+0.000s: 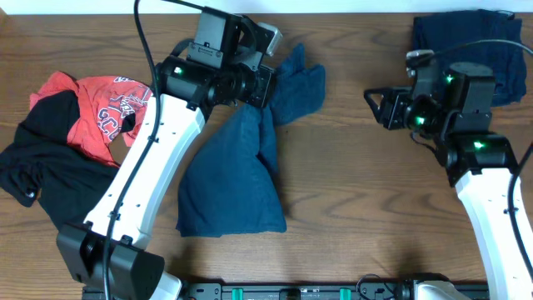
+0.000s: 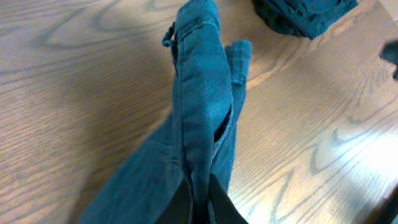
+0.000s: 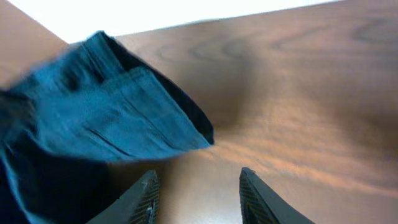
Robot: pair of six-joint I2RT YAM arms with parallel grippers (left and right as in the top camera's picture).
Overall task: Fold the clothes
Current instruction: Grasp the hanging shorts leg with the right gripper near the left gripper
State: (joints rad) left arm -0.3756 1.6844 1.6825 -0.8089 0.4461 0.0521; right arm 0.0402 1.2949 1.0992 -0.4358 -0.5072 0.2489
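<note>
Near the table's [image 1: 358,208] middle, my left pincer [image 1: 260,83] is clamped on a fold of the blue denim shorts [image 1: 229,179], which trail across the wood. My right pincer [image 1: 376,108] hangs partly open, holding nothing, near the folded denim [image 1: 475,37]. A red T-shirt [image 1: 104,108] and black garment [image 1: 42,167] lie heaped at my left.

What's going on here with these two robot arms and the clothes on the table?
The left gripper is pinching the blue denim shorts and holding one end up off the table; they are not yet folded. The right gripper is open and empty beside a folded denim piece. A red T-shirt and a black garment lie crumpled at the left.
</note>
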